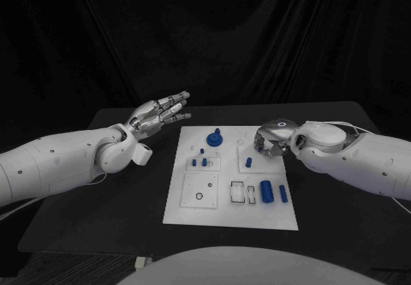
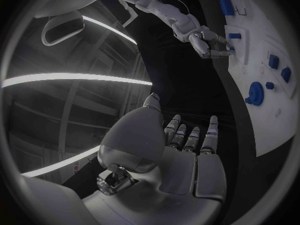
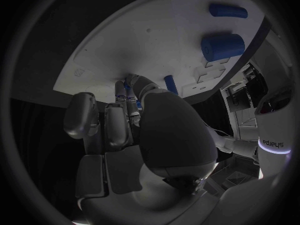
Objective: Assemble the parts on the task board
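The white task board (image 1: 231, 205) lies in the middle of the black table. On it are a round blue part with a peg (image 1: 214, 139), small blue parts (image 1: 199, 161), an upright blue peg (image 1: 248, 161), a thick blue cylinder (image 1: 267, 191) and a slim one (image 1: 283, 192). My right hand (image 1: 271, 142) reaches down to the board's far right part, fingers curled together, pinching a small blue part (image 3: 127, 88) at its fingertips, close to the peg (image 3: 170, 84). My left hand (image 1: 159, 115) hovers left of the board, palm facing sideways, fingers spread, holding nothing.
A black ring (image 1: 199, 195) sits in a square recess at the board's near left, and rectangular slots (image 1: 243, 192) lie beside the cylinders. Bare black table surrounds the board on both sides.
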`<state>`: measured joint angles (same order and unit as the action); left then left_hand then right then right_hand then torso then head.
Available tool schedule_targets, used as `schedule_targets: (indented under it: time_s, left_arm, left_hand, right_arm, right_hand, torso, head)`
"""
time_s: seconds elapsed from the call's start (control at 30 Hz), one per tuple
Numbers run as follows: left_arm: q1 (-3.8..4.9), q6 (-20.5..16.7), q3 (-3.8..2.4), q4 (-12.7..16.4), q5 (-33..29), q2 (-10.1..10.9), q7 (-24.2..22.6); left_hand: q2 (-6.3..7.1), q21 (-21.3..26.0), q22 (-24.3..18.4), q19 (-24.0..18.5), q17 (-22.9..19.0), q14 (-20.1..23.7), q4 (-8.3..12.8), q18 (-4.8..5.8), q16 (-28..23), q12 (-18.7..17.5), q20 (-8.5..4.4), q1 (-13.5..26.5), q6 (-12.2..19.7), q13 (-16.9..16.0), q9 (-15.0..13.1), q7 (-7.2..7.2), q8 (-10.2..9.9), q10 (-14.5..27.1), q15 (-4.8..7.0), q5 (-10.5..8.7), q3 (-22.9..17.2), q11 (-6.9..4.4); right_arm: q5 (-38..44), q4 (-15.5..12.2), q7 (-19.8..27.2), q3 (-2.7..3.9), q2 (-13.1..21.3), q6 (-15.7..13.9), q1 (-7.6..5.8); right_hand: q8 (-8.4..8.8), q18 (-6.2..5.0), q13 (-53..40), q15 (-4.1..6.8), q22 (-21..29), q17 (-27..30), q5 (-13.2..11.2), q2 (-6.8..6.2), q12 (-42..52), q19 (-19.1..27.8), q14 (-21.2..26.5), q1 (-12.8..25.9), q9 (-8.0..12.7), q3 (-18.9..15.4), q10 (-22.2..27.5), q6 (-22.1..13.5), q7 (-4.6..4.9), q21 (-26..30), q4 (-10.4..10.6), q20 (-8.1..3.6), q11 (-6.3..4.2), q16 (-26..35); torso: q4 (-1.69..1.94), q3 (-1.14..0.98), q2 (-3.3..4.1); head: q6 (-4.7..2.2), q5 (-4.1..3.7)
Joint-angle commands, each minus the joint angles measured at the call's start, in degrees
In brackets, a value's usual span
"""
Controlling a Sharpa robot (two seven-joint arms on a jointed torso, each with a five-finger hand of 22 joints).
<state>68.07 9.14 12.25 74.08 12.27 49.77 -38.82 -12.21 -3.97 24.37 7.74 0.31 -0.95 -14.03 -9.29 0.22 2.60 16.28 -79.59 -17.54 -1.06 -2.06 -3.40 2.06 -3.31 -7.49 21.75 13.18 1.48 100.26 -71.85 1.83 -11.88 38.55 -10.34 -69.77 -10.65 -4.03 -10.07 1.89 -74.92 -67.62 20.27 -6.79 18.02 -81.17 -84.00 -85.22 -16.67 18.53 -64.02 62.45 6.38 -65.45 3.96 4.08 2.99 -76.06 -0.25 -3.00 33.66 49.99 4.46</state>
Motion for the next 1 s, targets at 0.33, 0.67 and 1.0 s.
schedule_targets:
  time_s: [0.33, 0.67, 1.0]
  left_arm:
    - [-0.16, 0.64, -0.05, -0.23, -0.46, -0.03, -5.84]
    - [-0.21, 0.58, -0.05, -0.37, -0.47, -0.04, -5.51]
    - [-0.26, 0.42, -0.05, -0.21, -0.47, 0.28, -5.63]
  left_hand:
    - [-0.15, -0.36, 0.21, 0.65, 0.12, -0.28, 0.68, -1.06, 0.2, 0.4, 0.06, -0.94, -0.72, 0.0, -0.14, -0.23, 0.27, -0.12, -0.42, 0.84, 0.02, 0.36]
    - [-0.16, -0.41, 0.31, 0.76, 0.13, -0.32, 0.78, -1.06, 0.22, 0.4, 0.09, -1.06, -0.89, 0.0, -0.16, -0.28, 0.3, -0.13, -0.45, 1.0, 0.0, 0.39]
    - [-0.11, -0.06, -1.31, 0.13, 0.09, -0.22, 0.57, -0.99, 0.17, 0.41, -0.06, -0.87, -0.89, 0.0, -0.15, -0.34, 0.3, -0.11, -0.28, 0.49, 0.23, 0.46]
  right_arm:
    - [0.49, -4.51, -0.37, 0.01, 2.98, -4.73, -1.76]
    - [0.49, -8.52, -0.51, 0.01, 5.09, -6.82, -4.37]
    - [0.49, -13.62, -0.77, 0.01, 5.87, -5.98, -5.27]
  right_hand:
    - [0.22, -0.89, 0.36, -0.37, -8.59, 0.59, -0.98, -0.44, -0.64, 0.03, -0.22, -0.06, -0.52, 1.44, -1.39, 0.93, 0.02, 0.4, -0.45, 0.48, -0.16, 0.52]
    - [0.3, -0.88, 0.45, -0.36, -8.6, 0.62, -1.27, -0.52, -0.78, 0.0, -0.23, 0.09, -0.54, 1.7, -1.67, 1.05, 0.02, 0.32, -0.47, 0.48, -0.17, 0.54]
    - [0.75, -0.89, 0.71, -0.42, -8.6, 0.63, -1.81, -0.76, -1.29, 0.01, -0.28, 0.29, -0.42, 2.21, -1.71, 0.79, 0.13, 0.34, -0.51, 0.46, -0.08, 0.54]
  torso:
    - [-0.04, 0.08, -0.04]
    - [-0.03, 0.11, -0.07]
    - [-0.02, 0.14, -0.1]
  head:
    - [0.01, 0.25]
    - [0.01, 0.32]
    - [0.01, 1.0]
